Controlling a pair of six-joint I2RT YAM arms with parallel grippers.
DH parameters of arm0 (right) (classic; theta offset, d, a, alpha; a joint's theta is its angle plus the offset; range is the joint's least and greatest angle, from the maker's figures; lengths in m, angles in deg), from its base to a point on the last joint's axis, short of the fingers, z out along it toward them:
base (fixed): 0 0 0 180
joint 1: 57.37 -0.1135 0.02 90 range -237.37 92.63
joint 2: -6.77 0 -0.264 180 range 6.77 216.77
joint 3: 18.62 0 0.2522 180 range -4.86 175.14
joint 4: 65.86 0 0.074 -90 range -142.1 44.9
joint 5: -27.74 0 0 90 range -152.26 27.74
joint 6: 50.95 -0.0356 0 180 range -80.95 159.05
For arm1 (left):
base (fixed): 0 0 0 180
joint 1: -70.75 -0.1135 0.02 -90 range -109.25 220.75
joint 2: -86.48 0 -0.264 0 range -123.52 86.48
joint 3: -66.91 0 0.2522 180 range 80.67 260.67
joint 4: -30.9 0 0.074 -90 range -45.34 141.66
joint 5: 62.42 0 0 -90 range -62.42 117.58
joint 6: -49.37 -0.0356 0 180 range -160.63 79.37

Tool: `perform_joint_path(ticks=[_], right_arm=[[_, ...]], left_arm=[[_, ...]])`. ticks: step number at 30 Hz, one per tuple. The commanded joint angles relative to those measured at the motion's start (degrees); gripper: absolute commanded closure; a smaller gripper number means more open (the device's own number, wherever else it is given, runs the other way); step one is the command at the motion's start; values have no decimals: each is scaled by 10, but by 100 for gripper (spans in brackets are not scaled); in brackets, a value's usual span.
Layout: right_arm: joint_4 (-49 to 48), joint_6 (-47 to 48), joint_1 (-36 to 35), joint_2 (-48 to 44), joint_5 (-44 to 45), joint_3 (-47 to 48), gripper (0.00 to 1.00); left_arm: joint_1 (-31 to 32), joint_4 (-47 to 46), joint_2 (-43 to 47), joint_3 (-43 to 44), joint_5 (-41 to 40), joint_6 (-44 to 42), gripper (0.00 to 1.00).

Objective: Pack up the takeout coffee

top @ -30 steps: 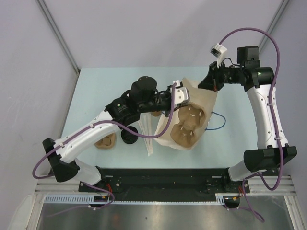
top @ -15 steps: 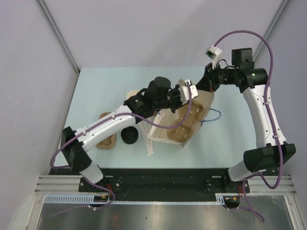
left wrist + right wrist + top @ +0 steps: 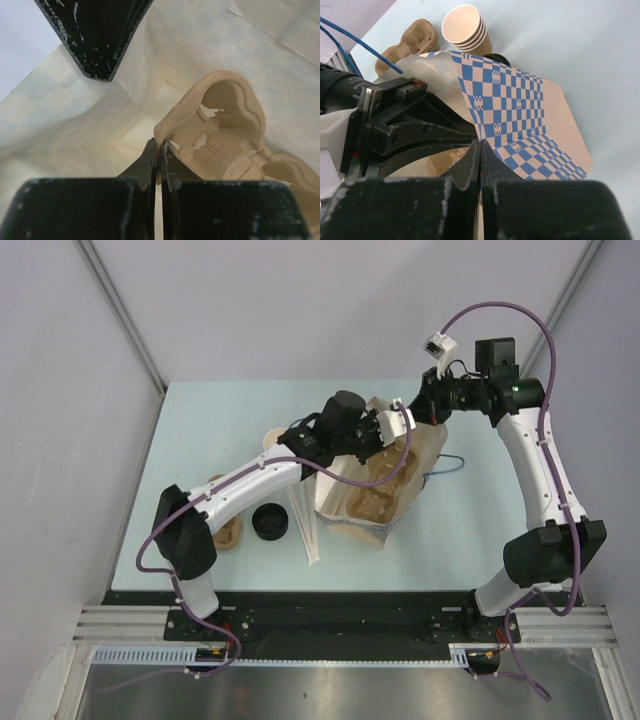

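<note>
Top view: the left end effector [image 3: 397,426] has pushed the pulp carrier [image 3: 372,502] deeper into the paper bag [image 3: 430,450]. The stack of paper cups [image 3: 268,522] stands well behind it, unpacked. Left wrist: it is clenched on the carrier's rim. Right wrist: the right end effector [image 3: 480,150] grasps the bag's edge.

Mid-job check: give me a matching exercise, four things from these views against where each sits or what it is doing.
1. left tool
2. right tool
3. stack of paper cups
4. spare pulp tray

A. on the table, near side of the left arm
B. shut on the bag rim
C. shut on the pulp carrier inside the bag
D. beyond the left arm, mouths up

Pairs: 1-C, 2-B, 3-D, 4-A
</note>
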Motion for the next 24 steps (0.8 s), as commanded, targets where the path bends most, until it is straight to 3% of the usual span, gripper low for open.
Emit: perform_joint_path(ticks=[1,5,11,24], right_arm=[[-26,-7,4,8,-33,1,100],[-33,-5,9,18,-36,-1,100],[-51,-11,28,46,-38,14,100],[-62,-23,49,87,-67,16,100]], left_arm=[[-3,-13,-3,33,-4,-13,100],[-3,-36,-6,31,-15,-33,100],[-12,35,-68,118,-22,-38,100],[-18,84,-124,135,-29,-35,100]])
